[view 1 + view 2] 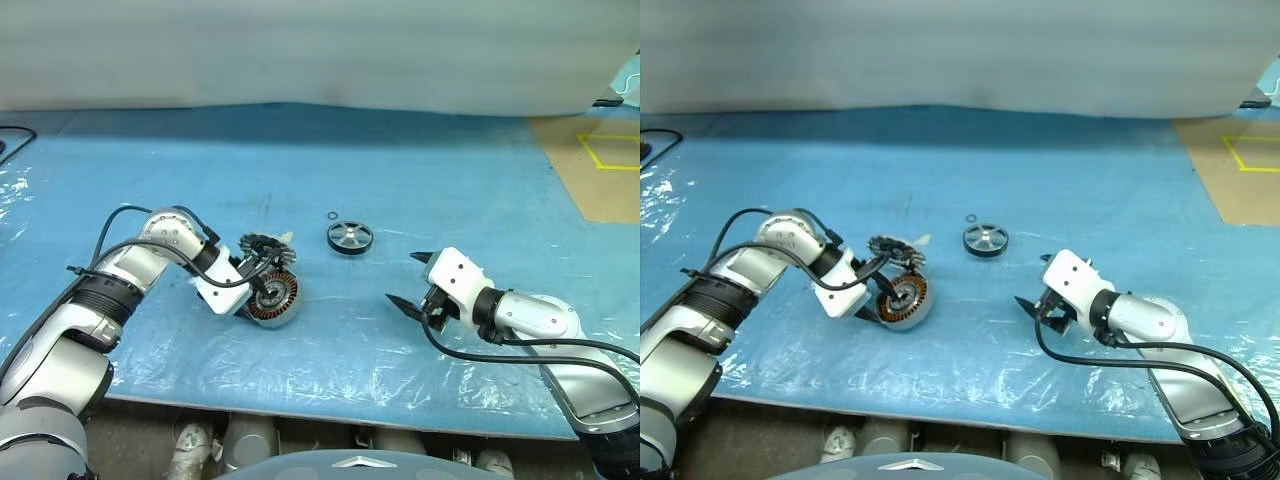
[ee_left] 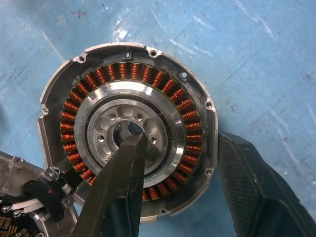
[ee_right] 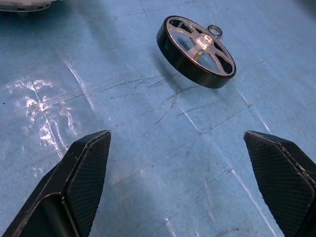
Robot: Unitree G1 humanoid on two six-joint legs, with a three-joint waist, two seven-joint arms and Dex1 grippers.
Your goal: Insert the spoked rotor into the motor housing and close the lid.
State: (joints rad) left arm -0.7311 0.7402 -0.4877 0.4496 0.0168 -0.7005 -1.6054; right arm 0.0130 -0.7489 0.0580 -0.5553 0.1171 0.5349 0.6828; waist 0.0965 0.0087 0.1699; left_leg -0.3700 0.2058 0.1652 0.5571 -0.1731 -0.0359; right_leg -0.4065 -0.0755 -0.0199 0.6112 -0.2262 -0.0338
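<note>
Your right gripper [image 1: 409,279], low right of centre, gapes empty toward the spoked rotor [image 1: 349,237] lying mid-frame, while your left gripper [image 1: 262,287] clamps the motor housing [image 1: 275,298] rim, tilting it with the lid [image 1: 263,247] swung open behind.

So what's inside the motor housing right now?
Copper windings ring a bare metal hub in the motor housing; the left pincer's finger covers part. The spoked rotor lies outside on the table.
</note>
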